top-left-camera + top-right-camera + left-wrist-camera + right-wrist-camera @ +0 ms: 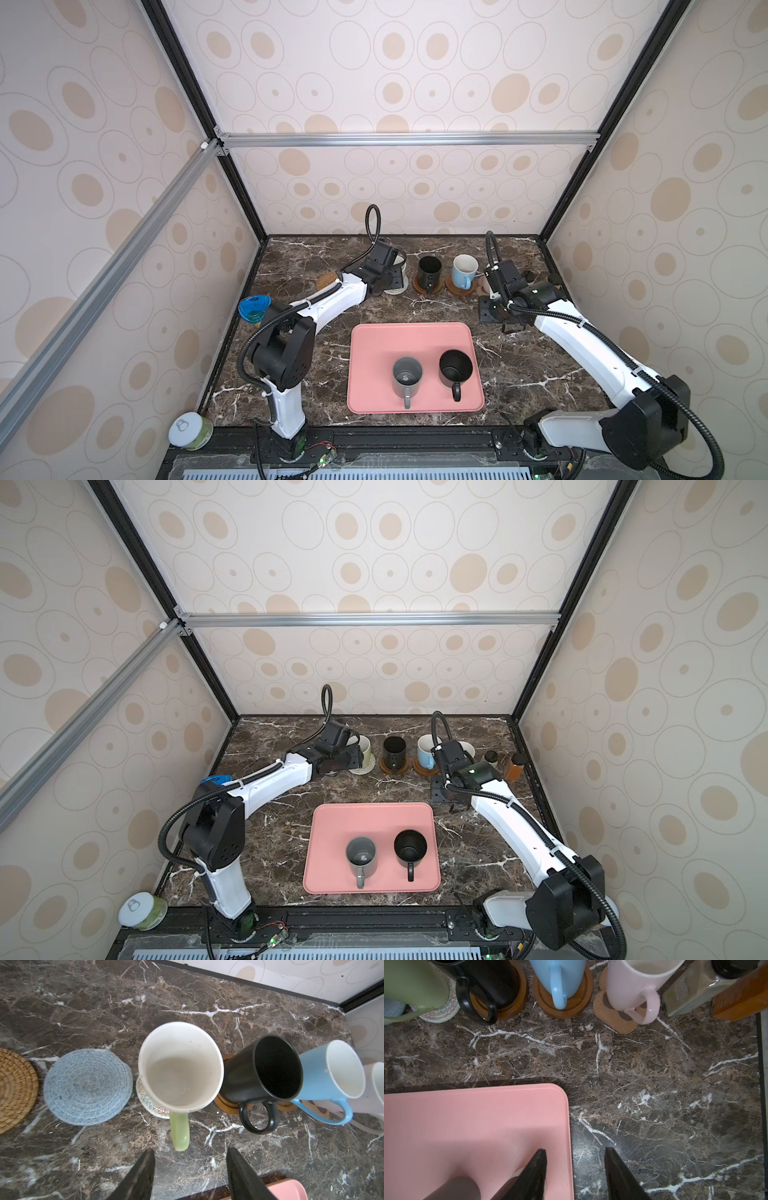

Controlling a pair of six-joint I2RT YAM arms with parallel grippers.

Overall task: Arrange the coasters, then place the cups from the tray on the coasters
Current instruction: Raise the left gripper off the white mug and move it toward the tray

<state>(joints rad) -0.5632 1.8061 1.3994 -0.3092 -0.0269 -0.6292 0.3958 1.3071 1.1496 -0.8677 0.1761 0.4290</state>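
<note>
Light green mug [180, 1066], white inside, stands upright on cream woven coaster [148, 1103].

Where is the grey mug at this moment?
In both top views the grey mug stands on the pink tray, toward its near edge, just left of the black mug that shares the tray.

Six mugs [180, 1068], six coasters [87, 1086], one pink tray [415, 340], two bottles [691, 987], one white-lidded can [185, 428]

A grey mug [407, 376] and one black mug [455, 368] were seen upright on the pink tray [374, 353]. Beyond the tray, the green mug [180, 1068], other black mug [429, 270], blue mug [463, 272] and pink mug [629, 987] were set on coasters [577, 1007]. The blue-grey coaster [87, 1086] and rattan coaster [16, 1088] were left bare.
</note>
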